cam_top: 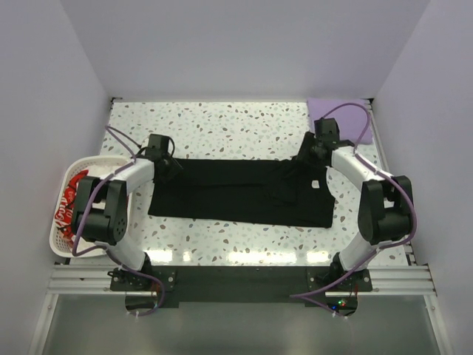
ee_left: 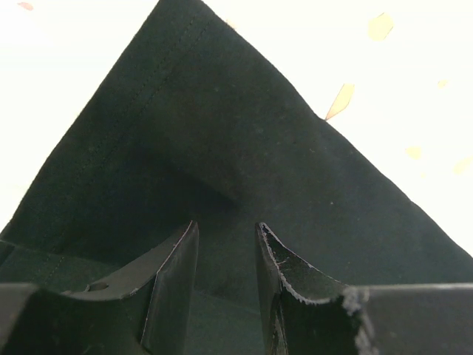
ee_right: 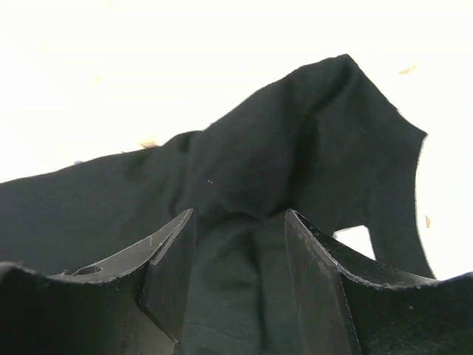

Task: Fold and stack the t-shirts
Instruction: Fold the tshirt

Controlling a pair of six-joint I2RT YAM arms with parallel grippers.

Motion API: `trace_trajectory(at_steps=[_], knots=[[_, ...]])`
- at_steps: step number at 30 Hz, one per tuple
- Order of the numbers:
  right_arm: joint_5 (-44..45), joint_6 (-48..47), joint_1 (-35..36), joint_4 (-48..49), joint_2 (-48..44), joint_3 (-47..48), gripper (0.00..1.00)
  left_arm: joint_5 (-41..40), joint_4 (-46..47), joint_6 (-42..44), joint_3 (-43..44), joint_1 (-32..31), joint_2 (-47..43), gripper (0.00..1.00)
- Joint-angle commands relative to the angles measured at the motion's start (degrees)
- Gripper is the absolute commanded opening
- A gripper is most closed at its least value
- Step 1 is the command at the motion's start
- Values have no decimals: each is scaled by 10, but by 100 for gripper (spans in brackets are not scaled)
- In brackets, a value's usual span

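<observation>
The black t-shirt (cam_top: 236,196) lies spread as a wide strip across the middle of the table. My left gripper (cam_top: 168,168) sits at its far left corner, and in the left wrist view the gripper (ee_left: 228,225) is part open over the black fabric (ee_left: 244,118). My right gripper (cam_top: 299,159) is at the shirt's far right part, where the cloth bunches up. In the right wrist view that gripper (ee_right: 240,214) is part open over a fold of the black fabric (ee_right: 310,133). The lavender t-shirt (cam_top: 340,111) lies folded at the far right corner. The white t-shirt with red lettering (cam_top: 70,200) lies in the basket.
The white slotted basket (cam_top: 55,244) stands at the table's left edge, beside my left arm. White walls enclose the speckled table (cam_top: 236,126) on three sides. The arm bases sit on a rail at the near edge.
</observation>
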Motion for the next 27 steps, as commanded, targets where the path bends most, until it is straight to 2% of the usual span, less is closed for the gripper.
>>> trace_trajectory(at_steps=[1, 4, 8, 17, 18, 21, 22, 25, 27], knots=[[-32, 34, -10, 55, -2, -19, 55, 4, 7, -4, 18, -2, 0, 41], [-41, 56, -42, 91, -6, -47, 54, 3, 5, -4, 18, -2, 1, 41], [-106, 72, -75, 129, 21, -49, 53, 4, 7, -4, 17, -2, 4, 41], [-150, 108, -76, 186, 48, -63, 52, 4, 8, -7, 16, -2, 6, 41], [-151, 116, -76, 191, 48, -65, 51, 3, 8, -7, 16, -2, 6, 41], [-154, 122, -75, 196, 47, -65, 36, 3, 8, -7, 16, -2, 7, 41], [-149, 119, -76, 190, 49, -62, 28, 3, 6, -7, 16, -2, 8, 41], [-130, 91, -76, 149, 47, -39, 13, 2, 7, -7, 16, -2, 9, 41], [-100, 64, -75, 113, 37, -20, 10, 0, 6, -7, 16, -2, 9, 41]])
